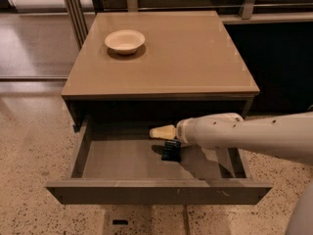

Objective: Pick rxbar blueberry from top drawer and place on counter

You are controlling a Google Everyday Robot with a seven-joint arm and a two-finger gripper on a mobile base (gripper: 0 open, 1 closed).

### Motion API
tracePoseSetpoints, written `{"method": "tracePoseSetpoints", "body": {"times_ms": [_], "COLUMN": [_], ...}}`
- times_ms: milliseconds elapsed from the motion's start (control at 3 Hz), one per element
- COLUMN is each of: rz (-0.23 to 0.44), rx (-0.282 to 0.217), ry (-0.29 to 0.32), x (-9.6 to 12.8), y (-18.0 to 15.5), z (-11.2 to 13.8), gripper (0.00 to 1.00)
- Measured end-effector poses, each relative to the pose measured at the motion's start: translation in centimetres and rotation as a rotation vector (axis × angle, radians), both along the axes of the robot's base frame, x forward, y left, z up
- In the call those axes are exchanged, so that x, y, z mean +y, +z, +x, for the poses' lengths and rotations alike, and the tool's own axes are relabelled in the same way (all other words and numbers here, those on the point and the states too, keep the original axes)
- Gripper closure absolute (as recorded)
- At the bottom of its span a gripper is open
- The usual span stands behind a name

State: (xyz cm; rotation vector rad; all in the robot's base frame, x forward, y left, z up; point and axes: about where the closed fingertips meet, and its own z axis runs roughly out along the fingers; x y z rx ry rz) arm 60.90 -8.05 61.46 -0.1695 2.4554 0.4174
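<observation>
Gripper is down inside the top drawer, toward the back, its pale tip poking out at nine o'clock from the thick white arm that reaches in from three o'clock. Whether it is spread or closed, I cannot tell from where I stand, but it is not already pinching anything.

The rxbar blueberry is a small dark packet on the grey drawer floor, just beside the gripper at its six o'clock. It looks to be touching the underside of the wrist, but I can't swear to it.

What worries me is the grip. If the gripper gets only a corner of that slick wrapper, or none of it, the bar will likely slip as it rises and drop back into the drawer. It could also get nudged toward the dark back at twelve o'clock, where it would be harder to reach.

The second worry is the way out. The counter overhangs the back of the drawer, and the gripper sits close under that edge. A straight lift could knock the arm or the bar against the underside, so I'd expect it to need to come toward six o'clock first.

The bulky arm also runs close over the drawer's right wall and could catch there.

The bowl sits at the counter's eleven o'clock corner, well apart from all this.
</observation>
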Motion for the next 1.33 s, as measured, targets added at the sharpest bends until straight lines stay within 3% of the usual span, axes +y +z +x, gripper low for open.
{"method": "tracePoseSetpoints", "body": {"times_ms": [667, 1000, 1333], "rz": [0.01, 0.041, 0.026], "rx": [-0.001, 0.004, 0.003], "ry": [-0.032, -0.044, -0.02], "x": [-0.6, 0.4, 1.5], "y": [0.1, -0.3, -0.7], "z": [0.1, 0.2, 0.2], "gripper": [0.0, 0.0, 0.0]}}
